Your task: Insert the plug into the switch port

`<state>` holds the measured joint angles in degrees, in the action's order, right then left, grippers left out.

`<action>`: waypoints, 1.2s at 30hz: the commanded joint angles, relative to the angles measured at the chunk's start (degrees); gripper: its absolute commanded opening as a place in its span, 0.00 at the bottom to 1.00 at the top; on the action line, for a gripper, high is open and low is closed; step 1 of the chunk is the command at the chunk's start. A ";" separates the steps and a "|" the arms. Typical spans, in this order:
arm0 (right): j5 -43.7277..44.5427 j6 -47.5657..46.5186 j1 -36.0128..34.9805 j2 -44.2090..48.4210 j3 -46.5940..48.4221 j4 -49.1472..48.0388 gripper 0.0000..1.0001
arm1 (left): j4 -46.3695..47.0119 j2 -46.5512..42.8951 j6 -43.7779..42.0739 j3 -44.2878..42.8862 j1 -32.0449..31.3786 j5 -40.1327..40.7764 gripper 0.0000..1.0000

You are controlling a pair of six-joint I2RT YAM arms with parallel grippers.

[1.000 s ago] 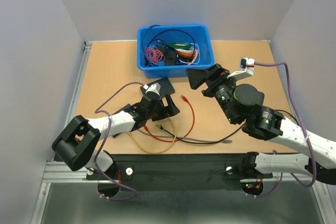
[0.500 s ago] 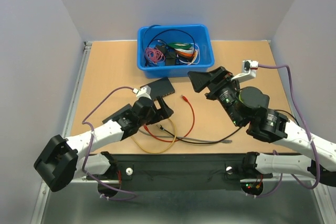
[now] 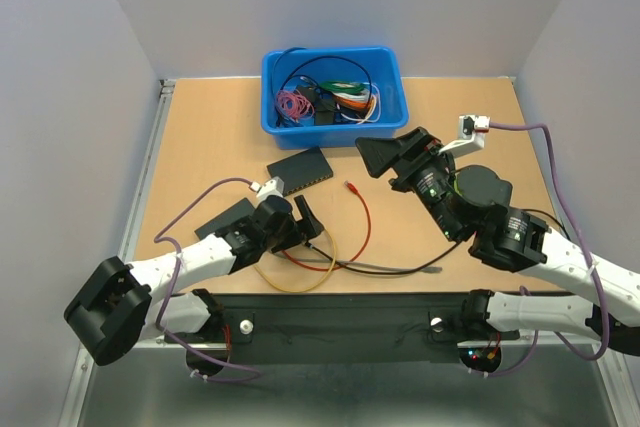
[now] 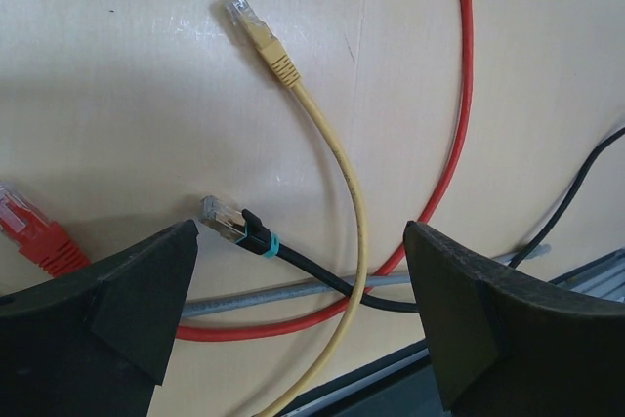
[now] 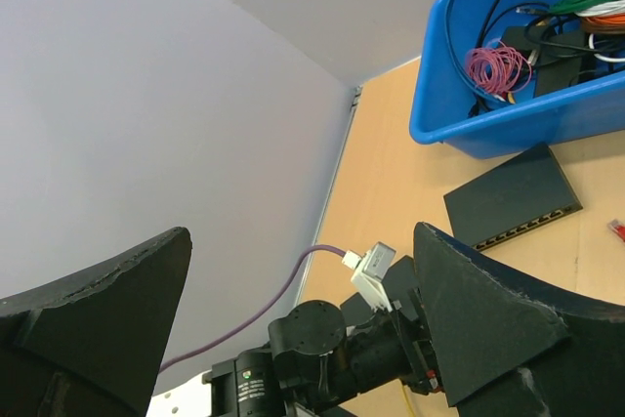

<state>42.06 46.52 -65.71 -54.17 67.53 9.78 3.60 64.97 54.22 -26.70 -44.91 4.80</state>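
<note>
The black switch (image 3: 300,167) lies flat on the table in front of the blue bin; it also shows in the right wrist view (image 5: 513,197). My left gripper (image 3: 305,219) is open and empty, low over loose cables near the front edge. In the left wrist view my left gripper (image 4: 298,236) has a black plug with a teal ring (image 4: 227,220) between its fingers. A yellow plug (image 4: 241,12) lies farther out and a red plug (image 4: 29,227) lies at the left. My right gripper (image 3: 385,155) is open and empty, raised to the right of the switch.
A blue bin (image 3: 335,87) holding several cables stands at the back. Red (image 3: 362,212), yellow (image 3: 295,285), black (image 3: 390,269) and grey cables cross on the table near the front edge. A flat black piece (image 3: 225,217) lies behind my left arm.
My left gripper has pulled back from over the switch toward the front edge and now hangs over the cables. The switch is uncovered. The right arm has shifted only slightly.
</note>
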 commanded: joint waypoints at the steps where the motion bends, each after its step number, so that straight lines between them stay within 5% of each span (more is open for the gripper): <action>1: -0.14 1.20 -0.12 0.56 -0.38 -1.69 1.00 | 1.24 0.06 0.89 1.12 -0.53 0.92 0.99; 23: 12.85 -1.34 -0.12 4.33 -6.69 -1.70 1.00 | 7.04 6.39 2.38 2.00 -1.85 0.56 0.97; 36: 10.24 -1.52 -0.12 8.73 -15.32 -1.70 1.00 | 13.45 9.12 2.12 4.90 -1.85 0.56 0.51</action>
<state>52.23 44.62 -65.71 -45.98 53.41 9.72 15.16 73.47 56.69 -23.16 -46.46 4.64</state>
